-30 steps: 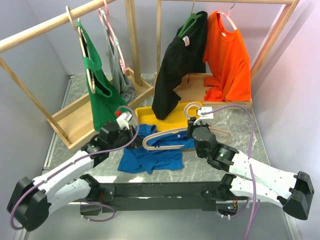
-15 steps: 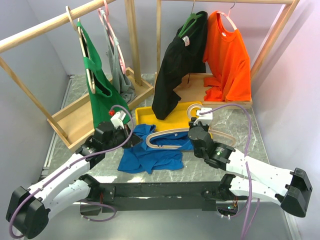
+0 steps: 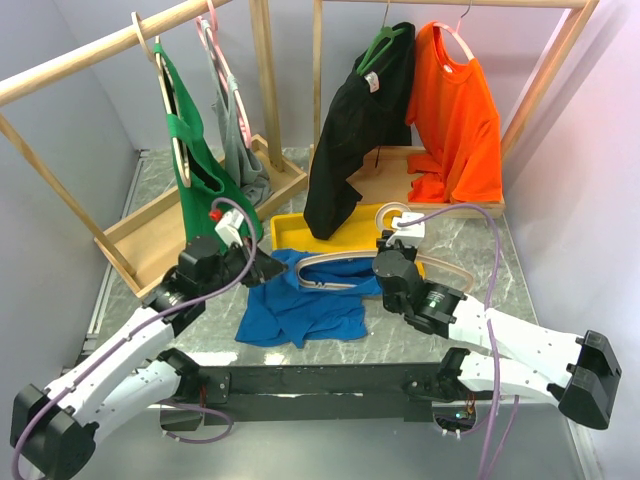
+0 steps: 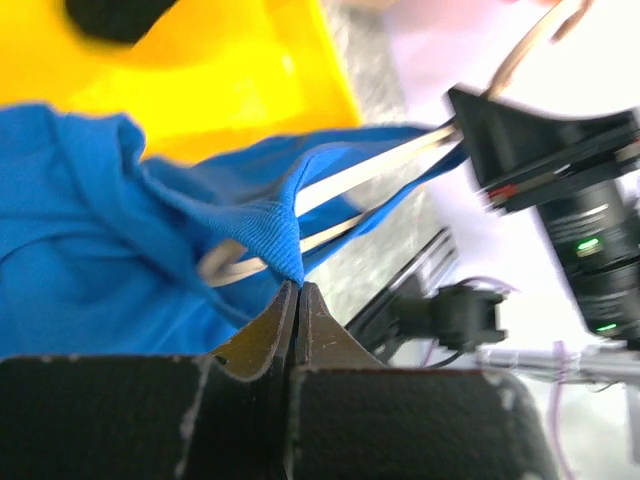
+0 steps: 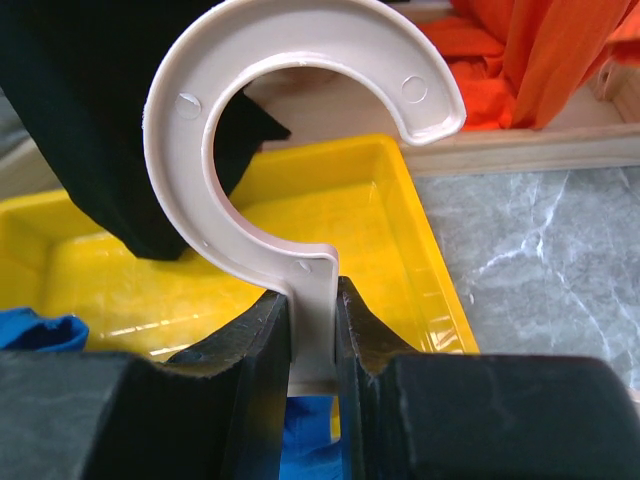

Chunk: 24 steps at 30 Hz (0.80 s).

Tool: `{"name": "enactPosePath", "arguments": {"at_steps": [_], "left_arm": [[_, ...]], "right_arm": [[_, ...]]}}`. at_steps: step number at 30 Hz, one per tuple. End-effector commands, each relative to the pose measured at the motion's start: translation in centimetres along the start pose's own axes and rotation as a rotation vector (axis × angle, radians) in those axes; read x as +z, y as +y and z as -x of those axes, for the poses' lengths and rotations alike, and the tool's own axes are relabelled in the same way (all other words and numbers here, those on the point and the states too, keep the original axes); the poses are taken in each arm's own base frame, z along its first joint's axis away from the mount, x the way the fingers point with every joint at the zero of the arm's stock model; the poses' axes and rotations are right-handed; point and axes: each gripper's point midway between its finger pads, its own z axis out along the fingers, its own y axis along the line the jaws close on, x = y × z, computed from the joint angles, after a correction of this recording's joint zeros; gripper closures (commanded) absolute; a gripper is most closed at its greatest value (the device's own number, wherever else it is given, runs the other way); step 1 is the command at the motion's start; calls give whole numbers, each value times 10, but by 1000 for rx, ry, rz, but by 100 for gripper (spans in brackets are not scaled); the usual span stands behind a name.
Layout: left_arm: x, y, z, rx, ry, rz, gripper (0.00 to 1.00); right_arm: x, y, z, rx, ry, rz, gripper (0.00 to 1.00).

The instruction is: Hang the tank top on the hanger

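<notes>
1. Nearest, the tank top (image 3: 300, 312) lay crumpled on the marble table (image 3: 465, 245) just beyond the arms' bases, with its far edge lifted toward the hanger (image 3: 335, 268).
2. The left gripper (image 4: 297, 292) was clenched on a ribbed strap edge of the top. The strap was stretched taut and seemed to loop over the hanger's pale arms.
3. The right gripper (image 5: 313, 335) was grasping the hanger by its neck, just under the hook (image 5: 300, 100). It held the hanger roughly level above the far part of the top.
4. The step in hand looked like threading the strap over the hanger's left shoulder.
   - The left pinch would need to hold the loop open and taut.
   - The right arm would slide the hanger in level, so the strap did not slip off the rounded end.
   - The pinch was thin and could let go under a hard pull.
5. The yellow tray (image 3: 288, 232) sat just beyond, with the black shirt (image 3: 345, 150) hanging over it close to the hook, which might snag it.
6. On the far left, the green tank top (image 3: 195, 170) and the wooden rack base (image 3: 150, 240) crowded the left gripper.
7. The marble to the right of the hanger was open, and the orange shirt (image 3: 460, 120) hung well apart.
</notes>
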Motion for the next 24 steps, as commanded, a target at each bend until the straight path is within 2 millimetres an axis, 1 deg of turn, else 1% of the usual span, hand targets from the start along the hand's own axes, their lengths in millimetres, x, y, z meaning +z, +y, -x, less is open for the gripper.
{"name": "enactPosePath", "arguments": {"at_steps": [1, 3, 4, 5, 7, 9, 10, 12, 13, 14, 19, 22, 24], "left_arm": [[-13, -46, 43, -32, -136, -103, 99], [-14, -56, 51, -38, -159, -135, 99], [-14, -58, 53, -50, -167, -137, 99], [-15, -62, 57, -52, -177, -141, 99], [-14, -62, 63, -57, -198, -129, 99], [-16, -67, 70, -57, -216, -132, 99], [-17, -69, 73, -59, -225, -135, 99], [-18, -76, 79, -61, -237, -146, 99], [-19, -79, 82, -59, -244, -150, 99], [-21, -83, 86, -56, -257, -155, 99], [-24, -89, 94, -46, -275, -153, 99], [-24, -96, 99, -46, -285, -167, 99], [-26, -105, 105, -41, -293, -189, 99]], "right_arm": [[-2, 1, 37, 100, -96, -45, 100], [-2, 4, 42, 112, -105, -42, 100], [-2, 7, 43, 111, -108, -38, 100], [-3, 10, 52, 128, -127, -32, 100], [-6, 14, 61, 148, -147, -22, 100], [-9, 20, 77, 193, -180, 6, 100], [-10, 24, 82, 203, -187, 31, 100], [-12, 28, 100, 232, -220, 45, 100], [-12, 31, 103, 233, -226, 45, 100], [-13, 31, 114, 241, -240, 42, 100], [-15, 40, 141, 252, -277, 58, 100], [-14, 52, 143, 262, -275, 100, 100], [-16, 61, 141, 266, -273, 125, 100]]}}
